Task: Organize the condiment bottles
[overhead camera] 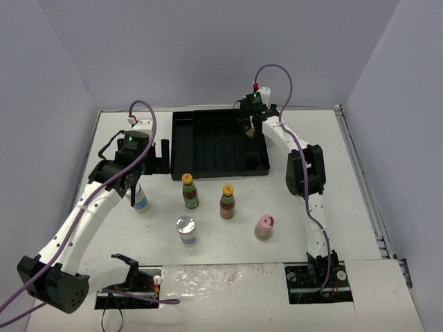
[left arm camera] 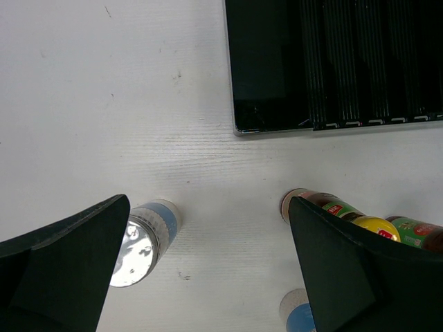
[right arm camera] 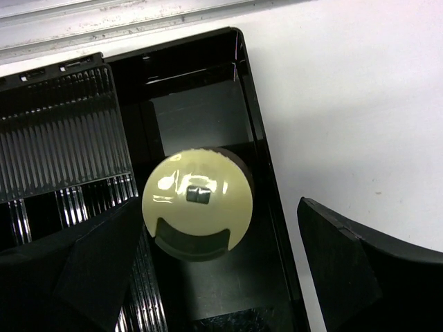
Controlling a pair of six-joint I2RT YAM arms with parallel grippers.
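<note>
The cream yellow-capped bottle (right arm camera: 197, 204) stands upright in the back right corner of the black ridged tray (overhead camera: 208, 142). My right gripper (right arm camera: 214, 270) hangs open over it, fingers (right arm camera: 360, 270) wide on both sides of the cap; it shows at the tray's back right (overhead camera: 250, 124). My left gripper (left arm camera: 208, 277) is open and empty above the table left of the tray (overhead camera: 158, 164). Below it stand a silver-capped jar (left arm camera: 142, 238) and a slim bottle with a yellow cap (left arm camera: 332, 211). On the table stand both jars (overhead camera: 140, 199) (overhead camera: 186, 229), two slim bottles (overhead camera: 189, 190) (overhead camera: 227, 200) and the pink-capped bottle (overhead camera: 264, 227).
The tray's ridged floor (right arm camera: 66, 145) lies left of the cream bottle, and its right wall (right arm camera: 266, 187) runs close beside it. A metal rail (right arm camera: 138, 17) edges the table behind the tray. Grey walls enclose the table on three sides.
</note>
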